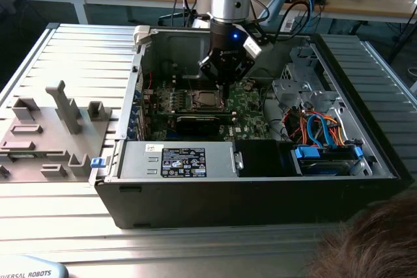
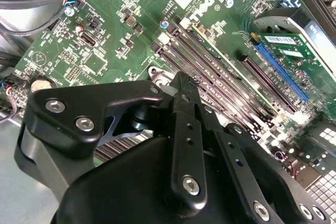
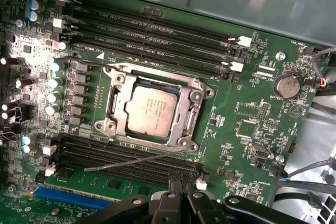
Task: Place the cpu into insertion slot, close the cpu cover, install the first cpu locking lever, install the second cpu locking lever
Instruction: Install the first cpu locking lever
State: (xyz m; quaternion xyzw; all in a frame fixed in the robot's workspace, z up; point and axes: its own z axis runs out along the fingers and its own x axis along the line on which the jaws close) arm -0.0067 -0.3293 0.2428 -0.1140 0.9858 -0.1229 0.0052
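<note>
Gripper (image 3: 182, 183) fingers are pressed together with nothing between them, as far as both wrist views show. It hangs just above the board, a little to one side of the slot (image 3: 112, 107); in the exterior view it stands almost straight over the slot, inside the open case (image 1: 260, 193).

The cpu (image 3: 150, 109) lies flat in the slot with its grey top up. The cover (image 3: 185, 109) seems to be folded down over it, and the cpu shows through its window.

2 thin levers run along 2 opposite sides of the slot. The lever (image 3: 134, 160) on the gripper's side lies slanted away from the slot and looks unlatched. I think the other lever (image 3: 89, 64), on the far side of the slot, is free too, but its hook end is hard to see. So I judge that the cpu and cover steps are done and that the work in hand is the 1st lever.

To do this step well, the closed tips should meet the rod near its free end, not near the hinge. The push should be slow and straight down, then sideways toward the slot until the rod goes under its catch. The rod is thin and springy, so it may slip off the tips. Memory slots (image 3: 157, 38) lie close on both sides of the slot, and their white clips should not be touched.
</note>
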